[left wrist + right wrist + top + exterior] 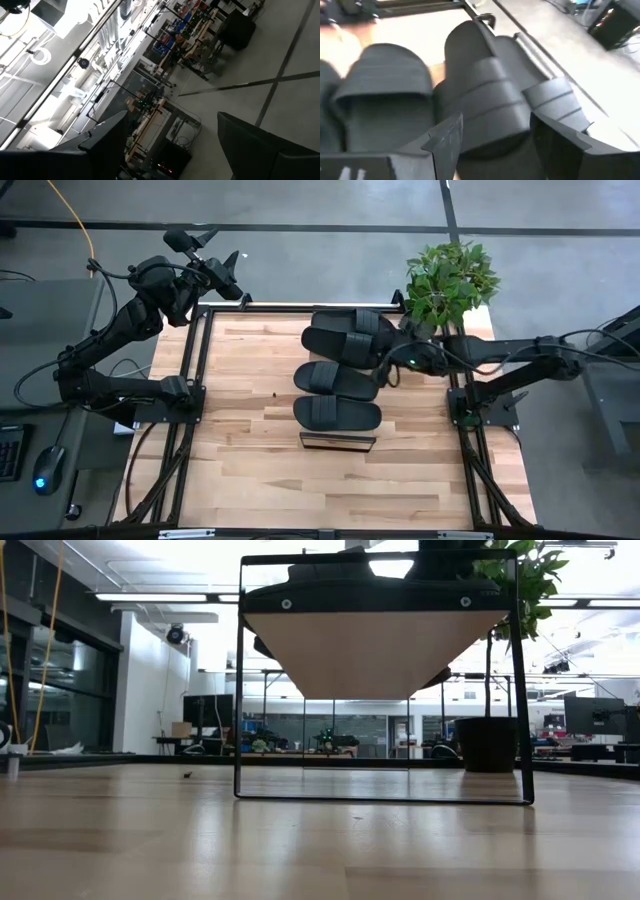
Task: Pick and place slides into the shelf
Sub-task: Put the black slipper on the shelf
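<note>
Several black slides lie in a row on top of the shelf [375, 640], whose dark front edge [338, 442] faces the near side. The nearest slide [337, 413] and the one behind it [335, 378] lie flat. The two farthest overlap, one slide [490, 95] lying partly on the other [352, 323]. My right gripper [385, 368] hovers open at the right ends of the far slides, with its fingers [445, 145] above the overlapping slide's strap. My left gripper [238, 278] is open and raised beyond the table's far left corner.
A potted plant [450, 280] stands at the table's far right corner, just behind my right arm. A dark metal frame [195, 360] runs along the table's edges. Bare wood tabletop [250, 380] lies to the left of the shelf and in front of it.
</note>
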